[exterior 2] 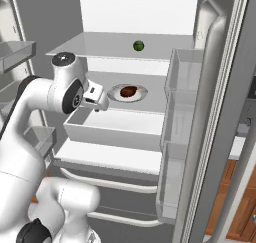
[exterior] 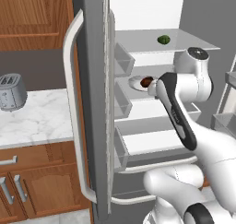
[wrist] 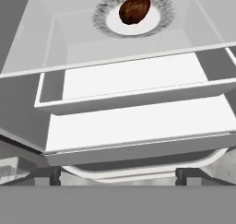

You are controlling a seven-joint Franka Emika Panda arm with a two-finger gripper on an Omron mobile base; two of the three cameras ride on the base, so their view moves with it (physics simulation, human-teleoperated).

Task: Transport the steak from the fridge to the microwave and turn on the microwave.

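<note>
While gripper (wrist: 118, 174) gapes wide, one steak (wrist: 134, 8), one plate (wrist: 102, 16), one green ball (exterior 2: 138, 45).

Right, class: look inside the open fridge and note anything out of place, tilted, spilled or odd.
Nothing stands out. The steak lies on its plate, flat on a fridge shelf; a small green item sits alone on the shelf above. No spills or tilted shelves. The open gripper holds nothing.

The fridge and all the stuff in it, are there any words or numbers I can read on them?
None. No word, label, brand or number can be read anywhere.
The fridge, its shelves and door bins are plain.
The plate with the steak bears a speckled rim, not letters.
The toaster on the counter shows no writing.
</note>
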